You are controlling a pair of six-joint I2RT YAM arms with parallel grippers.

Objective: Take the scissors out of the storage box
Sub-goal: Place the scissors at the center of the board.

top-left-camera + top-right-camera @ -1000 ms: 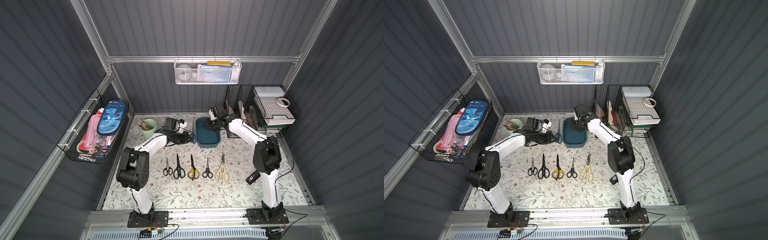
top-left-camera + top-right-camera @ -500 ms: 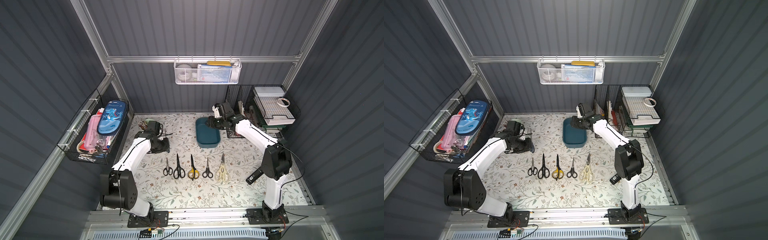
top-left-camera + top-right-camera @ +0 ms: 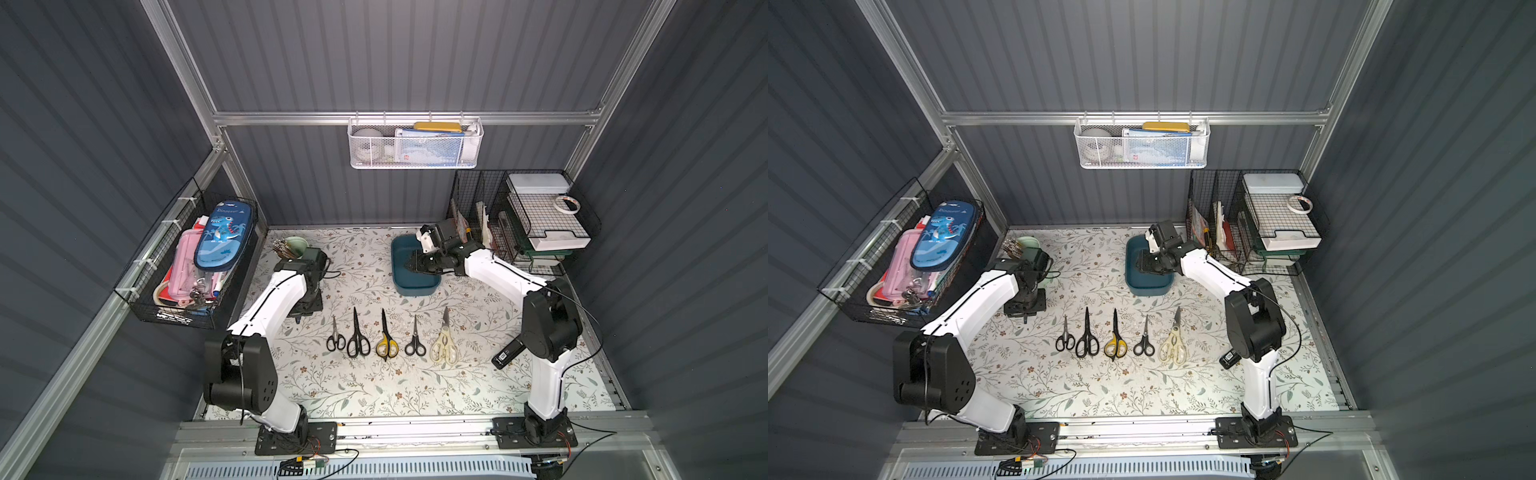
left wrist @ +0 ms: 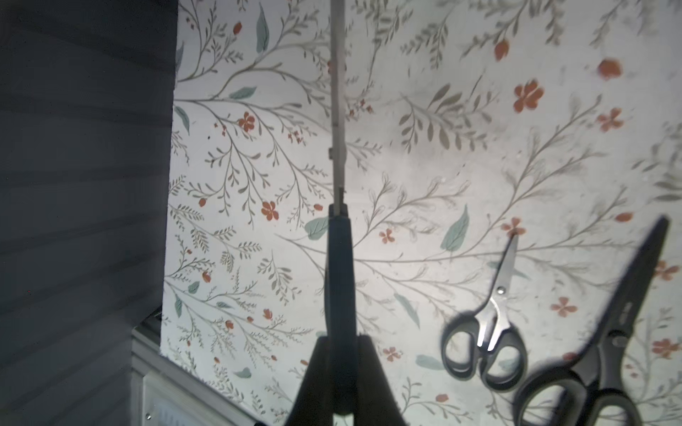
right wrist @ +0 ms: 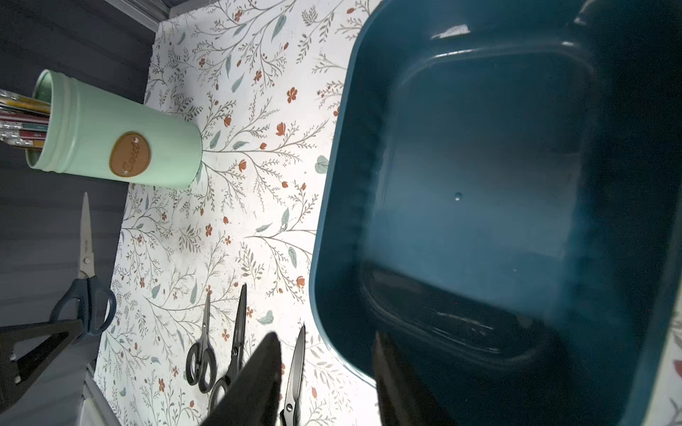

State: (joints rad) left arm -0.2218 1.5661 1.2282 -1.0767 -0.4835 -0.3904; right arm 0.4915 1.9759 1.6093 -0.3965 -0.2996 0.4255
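Observation:
Several scissors lie in a row on the floral mat, from a small black pair (image 3: 336,338) to the cream shears (image 3: 444,349). Left of that row my left gripper (image 3: 300,318) points down at the mat. It is shut on the bluish-handled scissors (image 4: 339,276), seen edge-on with the blade pointing away; they also show in the right wrist view (image 5: 86,280). The dark teal storage box (image 3: 415,286) stands at the back and looks empty (image 5: 479,166). My right gripper (image 5: 325,335) is open over its rim, one finger outside the wall and one inside.
A mint pencil cup (image 3: 296,245) stands behind the left arm. A black bar (image 3: 508,353) lies by the right arm. A black wire basket (image 3: 187,266) hangs on the left wall. Wire racks (image 3: 528,220) fill the back right corner, and a white mesh basket (image 3: 415,145) hangs on the back wall.
My left arm carried the bluish scissors from beside the box to the left side, then nearer the front. The right gripper came slightly forward over the box.

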